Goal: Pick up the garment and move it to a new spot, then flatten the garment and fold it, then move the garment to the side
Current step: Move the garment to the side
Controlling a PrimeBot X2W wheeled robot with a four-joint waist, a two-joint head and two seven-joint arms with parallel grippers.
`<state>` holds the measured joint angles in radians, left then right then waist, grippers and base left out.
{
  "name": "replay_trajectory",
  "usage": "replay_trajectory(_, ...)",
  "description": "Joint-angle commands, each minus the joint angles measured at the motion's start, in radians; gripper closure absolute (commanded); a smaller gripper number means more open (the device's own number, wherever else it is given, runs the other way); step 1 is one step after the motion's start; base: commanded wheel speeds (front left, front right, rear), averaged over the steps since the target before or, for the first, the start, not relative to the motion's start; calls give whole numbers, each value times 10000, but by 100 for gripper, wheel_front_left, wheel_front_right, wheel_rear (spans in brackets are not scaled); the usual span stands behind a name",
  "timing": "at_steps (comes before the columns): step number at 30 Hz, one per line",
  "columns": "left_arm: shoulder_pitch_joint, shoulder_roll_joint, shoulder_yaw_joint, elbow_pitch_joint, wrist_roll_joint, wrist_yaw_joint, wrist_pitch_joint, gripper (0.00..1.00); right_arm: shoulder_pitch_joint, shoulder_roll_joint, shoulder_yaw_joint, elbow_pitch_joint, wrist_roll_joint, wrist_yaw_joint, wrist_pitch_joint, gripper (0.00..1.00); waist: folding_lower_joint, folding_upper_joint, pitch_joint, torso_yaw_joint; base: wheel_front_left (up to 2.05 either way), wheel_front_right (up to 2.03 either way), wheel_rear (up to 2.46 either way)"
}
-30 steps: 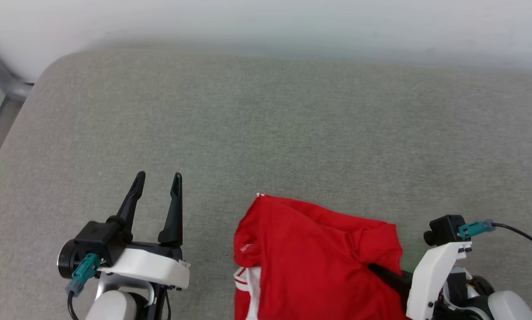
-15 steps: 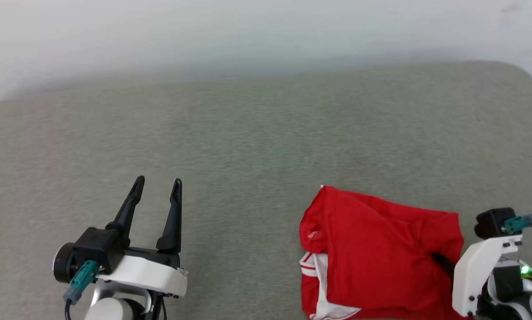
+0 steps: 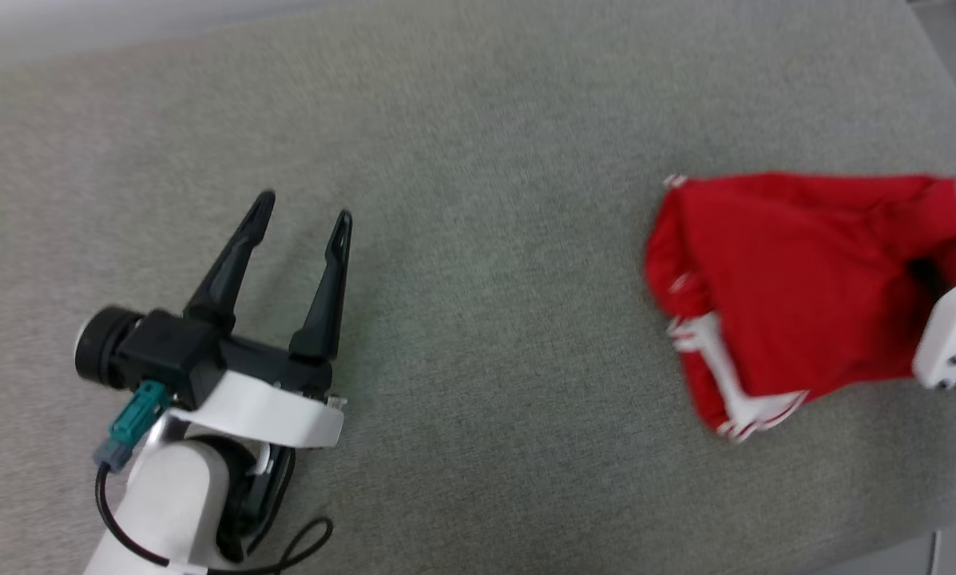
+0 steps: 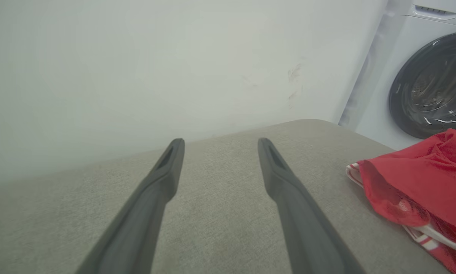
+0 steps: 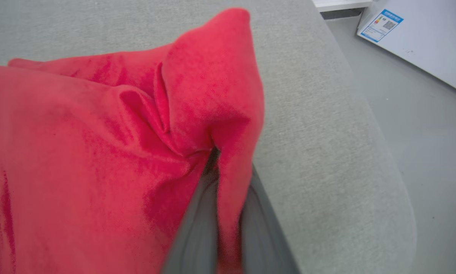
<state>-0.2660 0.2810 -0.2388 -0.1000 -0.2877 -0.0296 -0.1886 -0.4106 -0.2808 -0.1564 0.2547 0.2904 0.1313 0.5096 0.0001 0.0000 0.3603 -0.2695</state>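
A grey tabletop [image 3: 478, 144] with a fine woven, felt-like cover and rounded corners takes up most of the head view. In the left wrist view a plain pale wall [image 4: 136, 57] stands behind it, and a white washing machine [image 4: 433, 83] with a dark round door sits at the upper right of that frame.

The garment [image 3: 797, 279] lies folded at the right of the head view, near the tabletop's right edge. It is a soft, matte red knit folded into a rough rectangle, and its long axis runs roughly left to right across the frame. White sleeve cloth with red-and-white striped trim [image 3: 725, 391] shows along its lower left edge. The frame is smeared there, but the garment looks partly lifted at its held right end.

The right gripper [image 5: 213, 163] has its jaws pinched together on a fold at the garment's right end. In the right wrist view the red cloth puckers into creases around the two dark fingers. The left gripper [image 3: 304, 206] sits at the lower left of the head view with its jaws spread wide and nothing between them, and the garment is well apart to its right. The right arm is therefore the one carrying, and this looks like the last step, moving the folded garment to the side. What comes next is probably setting the garment down at the side and letting go of the held fold
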Motion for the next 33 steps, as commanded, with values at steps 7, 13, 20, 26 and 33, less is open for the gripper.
replay_trajectory(7, -1239, 252, -245, -374, 280, -303, 188, 0, -1940, -679, -1517, 1207, -1320, -13, -644, 100, -1, 0, 2244, -224, 0, 0, 0)
replay_trajectory(13, -1662, 206, -465, -450, 296, -414, 176, 0, -2736, -824, -2615, 1886, -2185, -13, -1039, 100, -1, 0, 2655, 70, 0, 0, 0)
replay_trajectory(20, -1883, 96, -666, -273, 219, -473, 5, 0, -3276, -672, -3466, 2594, -3208, -13, -2326, 0, -1, 0, 2800, 375, 0, 0, 0)
replay_trajectory(26, -1739, -5, -667, 78, 109, -404, -253, 0, -3269, -429, -4100, 2864, -3865, -13, -3698, 0, -1, 0, 2434, 551, 0, 0, 0)
replay_trajectory(33, -1105, -192, -554, 590, -35, -173, -538, 0, -2456, 39, -3942, 2420, -3721, -13, -5200, 0, -1, 0, 1352, 819, 0, 0, 0)
